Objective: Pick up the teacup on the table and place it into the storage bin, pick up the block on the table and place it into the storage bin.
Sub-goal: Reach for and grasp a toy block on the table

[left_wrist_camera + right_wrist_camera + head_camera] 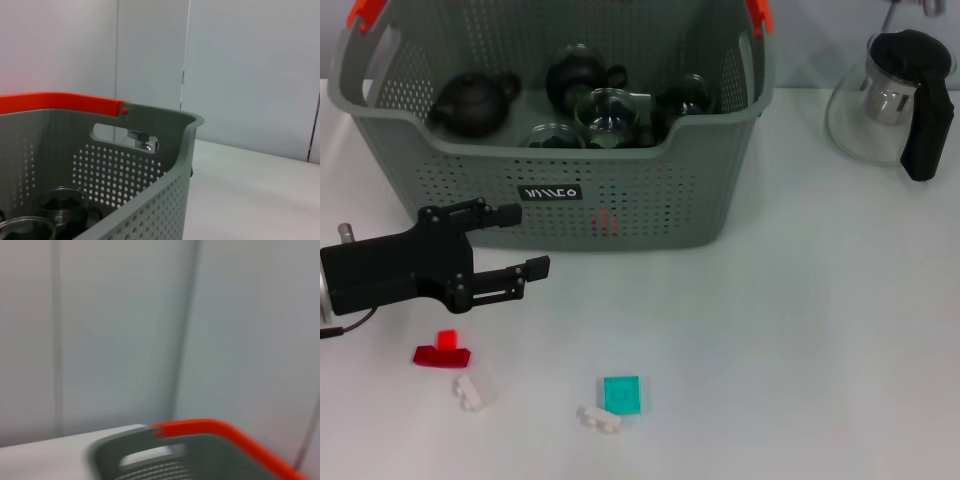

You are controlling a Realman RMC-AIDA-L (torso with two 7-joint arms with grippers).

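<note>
The bin (620,215) sits at the back of the surface (800,330), already holding dark teapots and glass cups. The left hand (525,240) hovers open and empty before it, above the blocks: red (442,350), green (621,393) and two white, probably lining up a pick. The right hand is out of view.

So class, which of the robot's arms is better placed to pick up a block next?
Left, probably. The left gripper hangs open in front of the storage bin, just above the red block, while the right arm is absent from the head view.
</note>
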